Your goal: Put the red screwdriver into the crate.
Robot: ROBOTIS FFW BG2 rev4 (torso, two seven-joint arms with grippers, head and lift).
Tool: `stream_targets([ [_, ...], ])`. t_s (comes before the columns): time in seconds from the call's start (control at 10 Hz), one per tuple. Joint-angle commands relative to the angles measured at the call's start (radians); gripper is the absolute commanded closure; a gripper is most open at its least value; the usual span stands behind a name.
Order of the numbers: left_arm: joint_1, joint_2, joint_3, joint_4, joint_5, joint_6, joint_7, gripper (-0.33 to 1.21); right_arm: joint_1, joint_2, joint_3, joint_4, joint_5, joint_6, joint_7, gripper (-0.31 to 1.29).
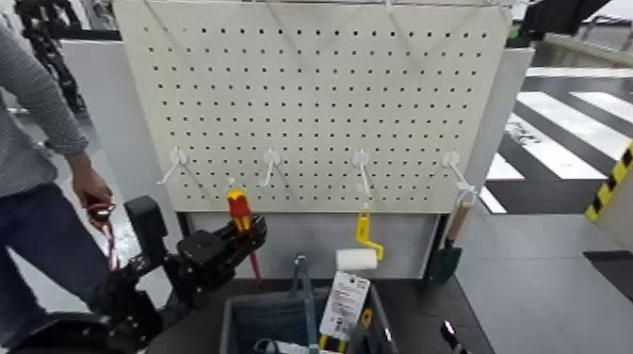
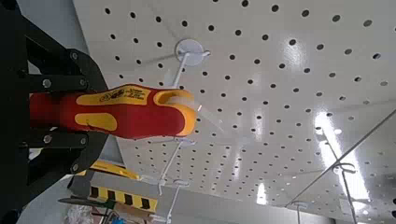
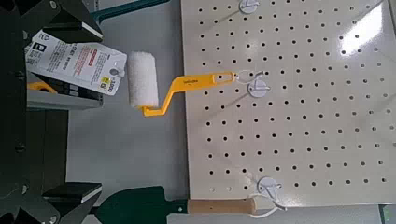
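My left gripper is shut on the red screwdriver. It holds the tool about upright in front of the pegboard, handle up and thin shaft pointing down, above and to the left of the crate. In the left wrist view the red and yellow handle sits clamped between the black fingers. The dark grey crate with its tall centre handle stands at the bottom centre. My right gripper is open and empty, low at the right beside the crate.
A cream pegboard carries white hooks. A yellow-handled white paint roller and a wooden-handled green trowel hang on it. A carded package leans in the crate. A person stands at the left, hand near my left arm.
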Motion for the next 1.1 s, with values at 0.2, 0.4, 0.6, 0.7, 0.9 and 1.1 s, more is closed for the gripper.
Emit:
stream_targets([
  [0.2, 0.059, -0.004, 0.01, -0.014, 0.066, 0.038, 0.003, 1.19, 0.0, 0.0, -0.001, 0.0, -0.002, -0.001, 0.0, 0.17],
  [0.4, 0.088, 0.003, 0.016, -0.012, 0.103, 0.078, -0.005, 1.19, 0.002, 0.0, -0.001, 0.0, -0.003, -0.004, 0.0, 0.17],
  [0.6, 0.11, 0.002, 0.022, -0.002, 0.131, 0.101, -0.017, 1.19, 0.002, 0.0, -0.001, 0.0, -0.003, -0.004, 0.0, 0.17],
  [0.7, 0.119, 0.002, 0.012, 0.015, 0.155, 0.101, -0.019, 1.19, 0.002, 0.0, -0.001, 0.0, -0.003, -0.004, 0.0, 0.17],
  [0.9, 0.119, 0.002, -0.022, 0.113, 0.197, 0.071, -0.042, 1.19, 0.003, 0.0, -0.003, 0.0, -0.005, -0.004, 0.002, 0.17],
  [1.1, 0.116, -0.003, -0.053, 0.17, 0.2, 0.071, -0.046, 1.19, 0.003, 0.0, -0.003, 0.0, -0.006, -0.004, 0.002, 0.17],
])
